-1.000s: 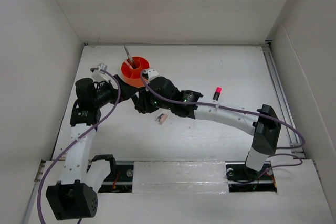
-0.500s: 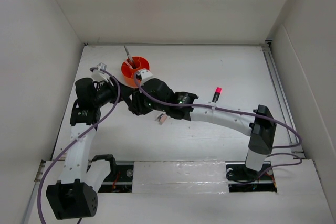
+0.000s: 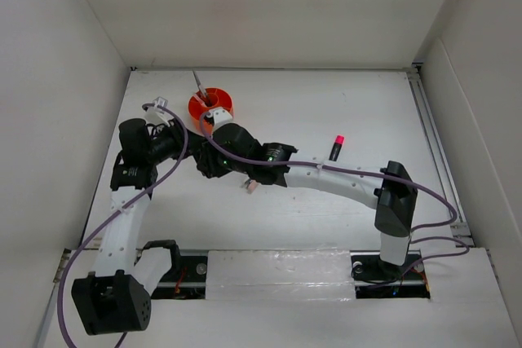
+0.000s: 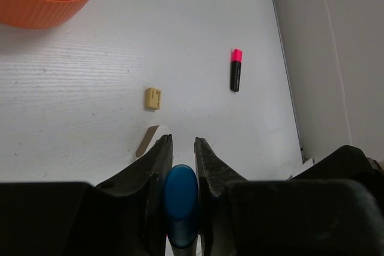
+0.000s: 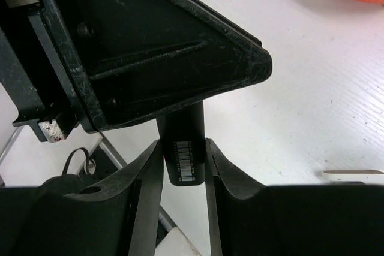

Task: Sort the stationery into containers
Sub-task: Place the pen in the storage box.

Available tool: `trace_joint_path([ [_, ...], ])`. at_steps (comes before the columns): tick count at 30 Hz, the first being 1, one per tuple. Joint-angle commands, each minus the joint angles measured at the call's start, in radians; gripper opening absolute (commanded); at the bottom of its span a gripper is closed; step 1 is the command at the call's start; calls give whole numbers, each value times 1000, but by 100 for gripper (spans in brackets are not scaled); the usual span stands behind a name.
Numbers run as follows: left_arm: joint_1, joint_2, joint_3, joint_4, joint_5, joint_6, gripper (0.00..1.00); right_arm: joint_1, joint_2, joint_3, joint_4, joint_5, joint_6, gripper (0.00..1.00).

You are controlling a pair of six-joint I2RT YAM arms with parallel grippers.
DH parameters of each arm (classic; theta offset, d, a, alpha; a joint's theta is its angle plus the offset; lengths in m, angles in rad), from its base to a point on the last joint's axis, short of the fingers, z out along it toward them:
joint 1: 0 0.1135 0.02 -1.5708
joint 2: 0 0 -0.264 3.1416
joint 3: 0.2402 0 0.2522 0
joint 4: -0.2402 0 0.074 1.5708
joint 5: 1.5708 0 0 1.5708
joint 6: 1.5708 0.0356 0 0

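Observation:
A black marker with a blue cap (image 4: 181,199) is held between both grippers above the table. My left gripper (image 4: 183,142) is shut on its blue cap, with both fingers pressed against it. My right gripper (image 5: 183,143) is shut on the black barrel (image 5: 186,157), which carries a barcode. The two grippers meet just below the orange tub (image 3: 210,107), left gripper (image 3: 192,149) against right gripper (image 3: 209,160). A thin pen (image 3: 198,84) stands in the tub's middle cup. A pink-capped marker (image 4: 235,70) and a tan eraser (image 4: 152,98) lie on the table.
A pale eraser (image 3: 249,186) lies under the right forearm, and it shows beside the left fingers (image 4: 147,139). The orange tub's wall (image 4: 48,4) is at the upper left of the left wrist view. White walls enclose the table on three sides.
The right arm has carried the marker leftward to the left gripper. The left gripper, open a second ago, has closed on the blue cap.

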Motion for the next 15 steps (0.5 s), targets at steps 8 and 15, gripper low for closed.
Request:
trace_joint_path([
  [8,0,-83,85,93,-242,4,0,-13,-144,-135,64,124,-15,80],
  [15,0,23,138,243,-653,-42,0,-56,-409,-394,64,153,-44,82],
])
